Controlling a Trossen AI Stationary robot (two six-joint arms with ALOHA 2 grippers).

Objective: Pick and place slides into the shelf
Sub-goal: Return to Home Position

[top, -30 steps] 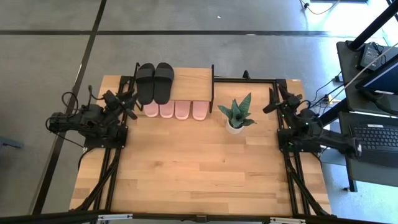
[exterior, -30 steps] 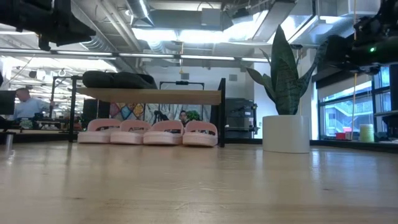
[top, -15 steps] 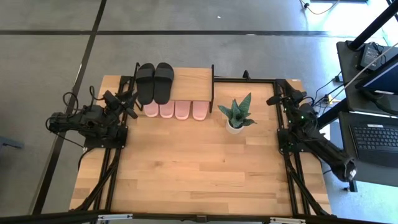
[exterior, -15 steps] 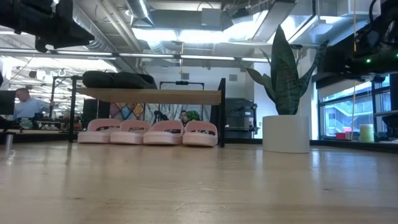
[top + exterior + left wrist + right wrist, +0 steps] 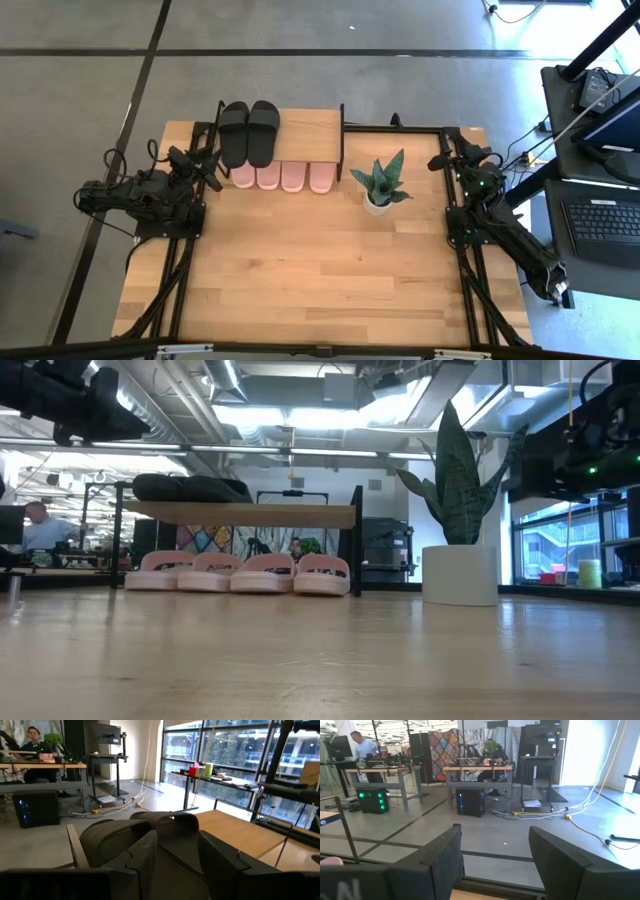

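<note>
Slides (image 5: 262, 572) sit in shelf (image 5: 308, 135), strap marks unreadable.

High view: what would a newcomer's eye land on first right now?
The shelf at the far edge of the table stands out: two black slides lie side by side on its top board's left end, with four pink slides in a row beneath. A potted plant stands just right of it. The left gripper and right gripper sit open near the side edges, holding nothing.
</note>
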